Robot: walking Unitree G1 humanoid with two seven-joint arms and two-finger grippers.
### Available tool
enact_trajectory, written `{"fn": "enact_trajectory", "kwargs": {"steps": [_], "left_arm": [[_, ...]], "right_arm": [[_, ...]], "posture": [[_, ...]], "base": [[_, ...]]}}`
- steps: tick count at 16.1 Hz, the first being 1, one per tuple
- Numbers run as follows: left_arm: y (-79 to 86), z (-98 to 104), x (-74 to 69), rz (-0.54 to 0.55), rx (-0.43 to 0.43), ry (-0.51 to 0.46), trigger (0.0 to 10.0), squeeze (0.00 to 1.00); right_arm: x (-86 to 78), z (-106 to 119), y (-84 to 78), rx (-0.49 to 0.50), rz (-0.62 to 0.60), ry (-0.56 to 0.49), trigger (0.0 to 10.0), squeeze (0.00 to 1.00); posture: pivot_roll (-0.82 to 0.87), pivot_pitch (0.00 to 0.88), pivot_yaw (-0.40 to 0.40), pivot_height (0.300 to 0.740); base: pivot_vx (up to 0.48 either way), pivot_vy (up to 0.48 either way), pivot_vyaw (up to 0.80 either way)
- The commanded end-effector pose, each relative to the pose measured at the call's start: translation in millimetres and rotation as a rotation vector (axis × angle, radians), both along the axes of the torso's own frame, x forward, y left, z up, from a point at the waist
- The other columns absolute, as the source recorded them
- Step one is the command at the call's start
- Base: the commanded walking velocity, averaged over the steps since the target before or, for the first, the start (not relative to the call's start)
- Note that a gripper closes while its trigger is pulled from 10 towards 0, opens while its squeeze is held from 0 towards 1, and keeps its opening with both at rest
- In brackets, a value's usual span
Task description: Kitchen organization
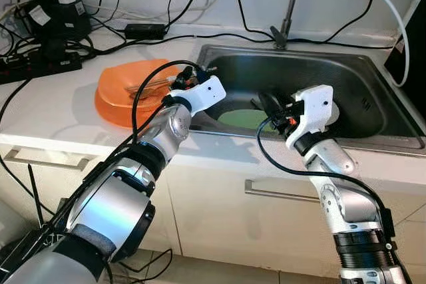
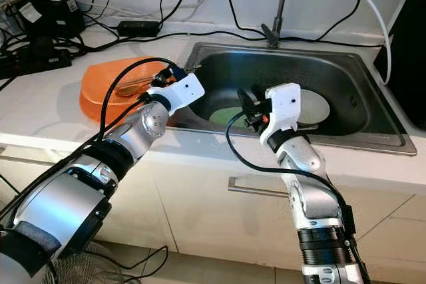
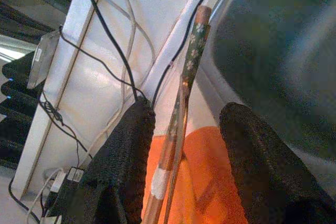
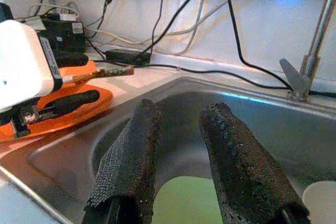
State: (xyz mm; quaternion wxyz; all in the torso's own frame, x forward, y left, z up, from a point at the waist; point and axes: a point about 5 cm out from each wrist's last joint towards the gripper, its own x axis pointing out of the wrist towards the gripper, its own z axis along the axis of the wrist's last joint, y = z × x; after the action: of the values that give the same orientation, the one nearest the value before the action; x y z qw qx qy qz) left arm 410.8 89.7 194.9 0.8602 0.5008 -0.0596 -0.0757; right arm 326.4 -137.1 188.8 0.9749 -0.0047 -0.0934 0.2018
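Note:
A pair of patterned chopsticks [image 3: 185, 87] lies across the orange plate [image 1: 120, 101] on the white counter, left of the sink [image 1: 219, 50]. Their handle ends point toward the sink's rim. My left gripper [image 3: 188, 109] hovers over the plate's sink-side edge, open, its fingers [image 3: 131, 150] standing wide on either side of the chopsticks. My right gripper [image 4: 181, 108] hangs over the sink, open and empty, above a green plate [image 1: 243, 119] on the sink floor. A white plate [image 2: 314, 108] lies in the sink behind the right wrist, partly hidden.
A faucet [image 1: 289, 4] with a white hose [image 1: 389, 4] rises behind the sink. Power strips, adapters and tangled black cables [image 1: 40, 58] crowd the counter's back left. Cabinet drawers with handles [image 1: 279, 194] sit below the counter edge.

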Motion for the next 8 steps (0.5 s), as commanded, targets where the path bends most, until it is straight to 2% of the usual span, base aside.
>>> {"fn": "enact_trajectory", "kwargs": {"steps": [1, 2, 3, 8], "left_arm": [[-3.4, 8.2, 1.8, -0.001, 0.004, -0.028, 4.0, 0.0], [-3.2, 7.6, 1.7, -0.001, 0.007, -0.027, 1.0, 0.0], [-2.9, 6.5, 1.4, 0.0, 0.005, -0.025, 0.0, 0.0], [-3.5, 4.2, 0.7, -0.002, 0.006, -0.021, 0.0, 0.0]], "right_arm": [[-2.2, 4.0, -0.9, 0.017, -0.006, -0.009, 10.0, 0.0], [-3.2, 3.8, -0.5, 0.018, -0.008, -0.007, 10.0, 0.0], [-3.9, 3.3, -0.1, 0.02, -0.009, -0.004, 10.0, 0.0], [-5.4, 2.1, -0.8, 0.025, -0.02, 0.003, 10.0, 0.0]], "posture": [[-0.01, 0.084, 0.009, 0.74], [-0.01, 0.085, 0.01, 0.74], [-0.01, 0.087, 0.011, 0.74], [0.0, 0.09, 0.011, 0.74]], "base": [[0.0, 0.0, 0.0], [0.0, 0.0, 0.0], [0.0, 0.0, 0.0], [0.0, 0.0, 0.0]]}}
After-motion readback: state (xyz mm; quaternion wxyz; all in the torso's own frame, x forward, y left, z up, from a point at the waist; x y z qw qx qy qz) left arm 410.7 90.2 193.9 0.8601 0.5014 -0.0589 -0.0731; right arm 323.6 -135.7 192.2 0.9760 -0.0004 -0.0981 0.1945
